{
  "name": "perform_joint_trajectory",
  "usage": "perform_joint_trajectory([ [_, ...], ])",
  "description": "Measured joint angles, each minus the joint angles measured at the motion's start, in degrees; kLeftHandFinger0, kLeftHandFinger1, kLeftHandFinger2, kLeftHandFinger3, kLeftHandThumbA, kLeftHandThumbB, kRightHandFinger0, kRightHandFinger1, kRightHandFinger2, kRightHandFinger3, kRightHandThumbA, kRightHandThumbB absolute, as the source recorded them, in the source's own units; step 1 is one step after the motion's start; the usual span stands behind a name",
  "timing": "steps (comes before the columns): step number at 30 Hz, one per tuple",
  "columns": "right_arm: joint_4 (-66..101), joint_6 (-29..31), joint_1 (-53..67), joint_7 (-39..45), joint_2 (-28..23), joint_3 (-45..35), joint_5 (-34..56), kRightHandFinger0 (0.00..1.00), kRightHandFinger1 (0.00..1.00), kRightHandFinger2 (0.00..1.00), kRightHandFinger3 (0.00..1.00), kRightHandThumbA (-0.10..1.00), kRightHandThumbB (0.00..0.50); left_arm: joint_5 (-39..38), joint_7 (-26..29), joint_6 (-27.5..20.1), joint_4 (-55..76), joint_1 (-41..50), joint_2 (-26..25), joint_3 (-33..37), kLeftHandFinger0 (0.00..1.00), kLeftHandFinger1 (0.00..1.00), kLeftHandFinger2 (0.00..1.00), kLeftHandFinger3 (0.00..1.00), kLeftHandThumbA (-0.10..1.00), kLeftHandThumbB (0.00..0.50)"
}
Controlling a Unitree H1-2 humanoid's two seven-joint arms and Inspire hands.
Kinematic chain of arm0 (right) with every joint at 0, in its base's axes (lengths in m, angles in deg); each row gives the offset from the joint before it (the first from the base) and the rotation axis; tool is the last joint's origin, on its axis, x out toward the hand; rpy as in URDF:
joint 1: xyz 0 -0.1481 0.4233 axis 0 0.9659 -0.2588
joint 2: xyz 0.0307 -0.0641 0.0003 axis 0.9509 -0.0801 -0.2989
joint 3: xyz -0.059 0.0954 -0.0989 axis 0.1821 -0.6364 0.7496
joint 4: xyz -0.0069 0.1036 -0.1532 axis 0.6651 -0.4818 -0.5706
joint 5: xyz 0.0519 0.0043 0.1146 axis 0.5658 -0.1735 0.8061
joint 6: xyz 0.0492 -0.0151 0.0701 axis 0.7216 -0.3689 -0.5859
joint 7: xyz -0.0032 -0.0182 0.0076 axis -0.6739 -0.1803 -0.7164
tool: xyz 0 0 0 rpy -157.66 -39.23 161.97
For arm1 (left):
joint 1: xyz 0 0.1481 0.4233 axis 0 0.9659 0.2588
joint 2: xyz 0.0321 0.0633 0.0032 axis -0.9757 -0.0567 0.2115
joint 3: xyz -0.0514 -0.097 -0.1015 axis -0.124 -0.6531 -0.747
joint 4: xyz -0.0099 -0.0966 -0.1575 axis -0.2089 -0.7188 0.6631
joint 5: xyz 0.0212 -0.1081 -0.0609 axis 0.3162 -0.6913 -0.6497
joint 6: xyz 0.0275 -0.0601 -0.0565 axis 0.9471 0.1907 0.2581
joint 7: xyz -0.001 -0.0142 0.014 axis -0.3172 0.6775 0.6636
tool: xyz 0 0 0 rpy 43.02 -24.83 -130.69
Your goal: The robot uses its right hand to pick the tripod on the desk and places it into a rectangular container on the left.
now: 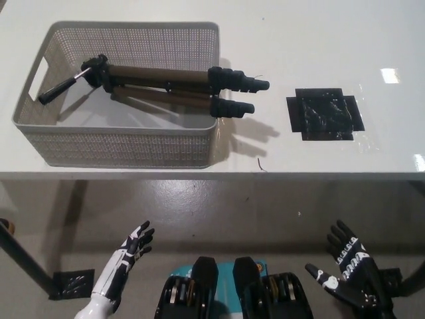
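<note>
A folded brown and black tripod [159,89] lies inside the grey mesh rectangular container [119,147] at the table's left, head and handle toward the left. Its black feet stick out over the container's right wall. My black right hand [350,274] hangs open below the table's front edge at the lower right, far from the tripod and holding nothing. At the lower left, my white left hand [123,269] rests open, also below the table edge.
A black square patch [325,113] is stuck on the white table [319,40] to the right of the container. A small black floor marker [72,284] shows beneath the table at the lower left, beside a dark table leg.
</note>
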State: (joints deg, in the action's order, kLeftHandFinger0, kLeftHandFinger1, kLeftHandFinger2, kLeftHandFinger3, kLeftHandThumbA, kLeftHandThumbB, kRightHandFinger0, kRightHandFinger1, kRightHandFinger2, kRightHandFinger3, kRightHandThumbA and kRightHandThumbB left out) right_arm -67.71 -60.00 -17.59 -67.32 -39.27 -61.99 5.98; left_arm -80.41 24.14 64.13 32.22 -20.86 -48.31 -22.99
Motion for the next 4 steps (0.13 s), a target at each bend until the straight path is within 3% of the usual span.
perform_joint_trajectory([
  [4, -0.1, 0.0, 0.0, 0.0, -0.1, 0.2, 0.1, 1.00, 1.00, 1.00, 1.00, 0.85, 0.163, -0.1, 0.0, 0.0, 0.0, 0.0, 0.0, 0.0, 1.00, 1.00, 1.00, 1.00, 1.00, 0.500],
])
